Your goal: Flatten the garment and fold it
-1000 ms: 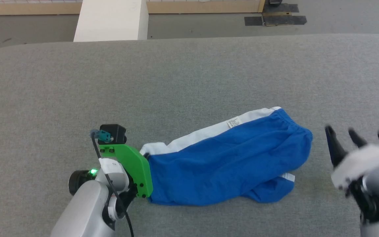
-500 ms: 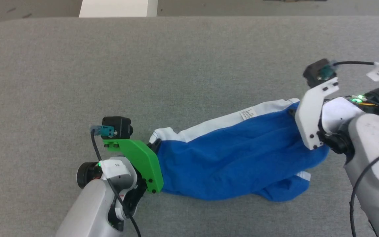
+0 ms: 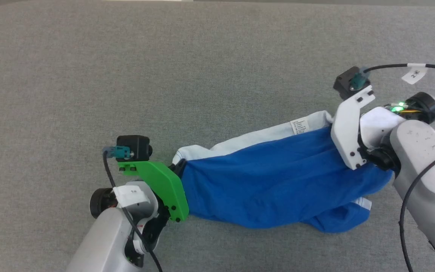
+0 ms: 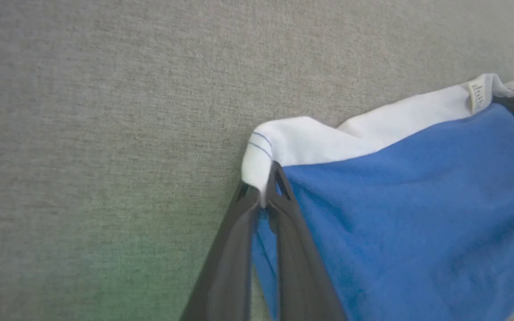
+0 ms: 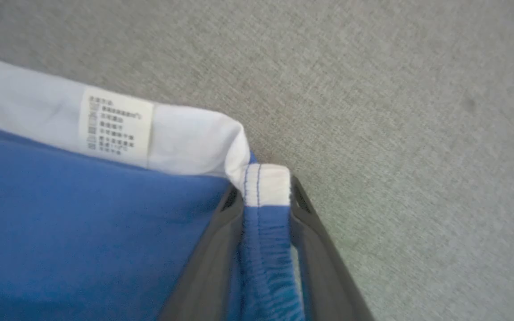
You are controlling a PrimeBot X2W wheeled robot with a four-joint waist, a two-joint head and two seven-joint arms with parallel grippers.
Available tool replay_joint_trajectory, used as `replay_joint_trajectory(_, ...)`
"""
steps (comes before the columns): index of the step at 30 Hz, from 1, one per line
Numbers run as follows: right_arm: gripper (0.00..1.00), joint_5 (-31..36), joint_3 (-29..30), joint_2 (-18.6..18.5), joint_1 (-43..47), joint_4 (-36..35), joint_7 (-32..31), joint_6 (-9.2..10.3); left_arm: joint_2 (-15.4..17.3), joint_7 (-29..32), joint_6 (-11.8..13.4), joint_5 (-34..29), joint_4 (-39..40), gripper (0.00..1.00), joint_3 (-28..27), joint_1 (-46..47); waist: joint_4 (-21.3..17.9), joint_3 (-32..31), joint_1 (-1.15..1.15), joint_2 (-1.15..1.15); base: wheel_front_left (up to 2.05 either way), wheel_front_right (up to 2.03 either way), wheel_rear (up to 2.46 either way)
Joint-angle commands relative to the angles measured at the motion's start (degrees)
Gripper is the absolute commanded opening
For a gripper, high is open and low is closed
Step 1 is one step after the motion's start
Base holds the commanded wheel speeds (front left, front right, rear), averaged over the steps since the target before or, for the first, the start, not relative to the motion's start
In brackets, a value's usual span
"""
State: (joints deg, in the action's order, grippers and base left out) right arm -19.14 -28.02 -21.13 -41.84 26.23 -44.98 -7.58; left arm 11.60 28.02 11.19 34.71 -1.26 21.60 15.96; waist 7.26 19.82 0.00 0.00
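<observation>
Left gripper (image 4: 261, 189) pinches tight and right gripper (image 5: 266, 189) is still closing on opposite ends of the white band (image 3: 255, 138), blue shorts (image 3: 270, 181) lying rumpled on the grey table (image 3: 202, 75), so flattening looks barely begun and all the folding lies ahead.

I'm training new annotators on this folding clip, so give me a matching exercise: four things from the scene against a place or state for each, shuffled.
1. left claw
2. right claw
3. label
4. table

A. grey, under the cloth
B. on the white band
C. still closing on the end of the garment nearest the label
D. shut on the end of the garment far from the label

Pairs: 1-D, 2-C, 3-B, 4-A.
</observation>
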Motion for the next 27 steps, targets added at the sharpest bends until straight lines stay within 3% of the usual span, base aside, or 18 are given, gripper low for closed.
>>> replay_joint_trajectory(1,0.0,-1.1,-0.9,-0.1,0.4,1.3,0.6,0.09,0.0,-0.7,0.1,0.8,-0.1,0.0,-0.5,-0.4,-0.3,-0.8,0.0,0.0,0.0,0.0,0.0)
replay_joint_trajectory(8,0.0,-4.5,2.8,0.3,-4.7,-0.3,7.4,0.09,0.9,-3.0,-2.0,3.2,-1.0,0.0,-5.0,6.3,-1.4,-4.4,0.0,0.0,0.0,0.0,0.0)
replay_joint_trajectory(14,0.0,-8.7,9.8,3.4,-12.8,0.6,10.7,0.09,4.0,-3.0,-5.1,2.1,-6.4,0.0,-7.0,20.7,-2.5,-6.0,0.0,0.0,0.0,0.0,0.0)
replay_joint_trajectory(18,0.0,-7.9,13.9,6.1,-21.3,1.7,11.5,0.09,3.6,-4.9,-7.9,3.5,-12.5,0.0,-9.1,32.9,-3.5,-5.0,0.0,0.0,0.0,0.0,0.0)
replay_joint_trajectory(21,0.0,-6.4,16.1,7.9,-27.0,3.1,12.0,0.09,4.5,-6.9,-8.6,1.5,-16.8,0.0,-9.3,41.0,-4.2,-3.7,0.0,0.0,0.0,0.0,0.0)
replay_joint_trajectory(27,0.0,-2.8,22.7,12.1,-38.7,8.1,17.5,0.09,5.3,-12.6,-7.6,-3.2,-23.4,0.0,-9.3,55.1,-5.6,-0.7,0.0,0.0,0.0,0.0,0.0)
